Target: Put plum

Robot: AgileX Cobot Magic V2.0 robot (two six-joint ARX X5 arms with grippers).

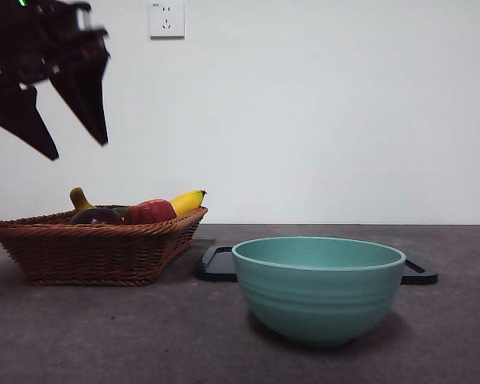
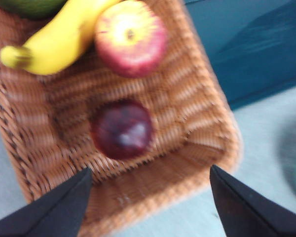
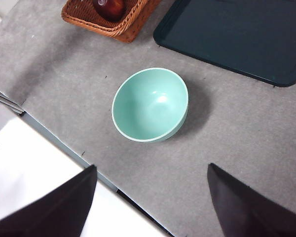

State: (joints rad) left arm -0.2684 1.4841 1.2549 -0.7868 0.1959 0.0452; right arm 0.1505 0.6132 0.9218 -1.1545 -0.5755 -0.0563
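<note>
Your left gripper (image 2: 148,197) hangs above the basket (image 2: 197,128), jaws spread wide and empty, lined up over the plum (image 2: 122,129) lying inside (beside the apple (image 2: 130,37)). Your right gripper (image 3: 150,197) waits, wide, over the bowl (image 3: 150,104).

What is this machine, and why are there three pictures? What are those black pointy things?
It is a robot with two arms at a table. The black pointy things are its grippers, like fingers for pinching. One picture looks across the table from low down; the other two come from cameras on each arm's wrist. The left gripper hangs open above a woven basket, holding nothing. Its camera looks down into the basket at a dark plum, a red and yellow apple and a banana. The right gripper is open too, high above an empty green bowl. A dark tray lies on the grey table behind the bowl.
</note>
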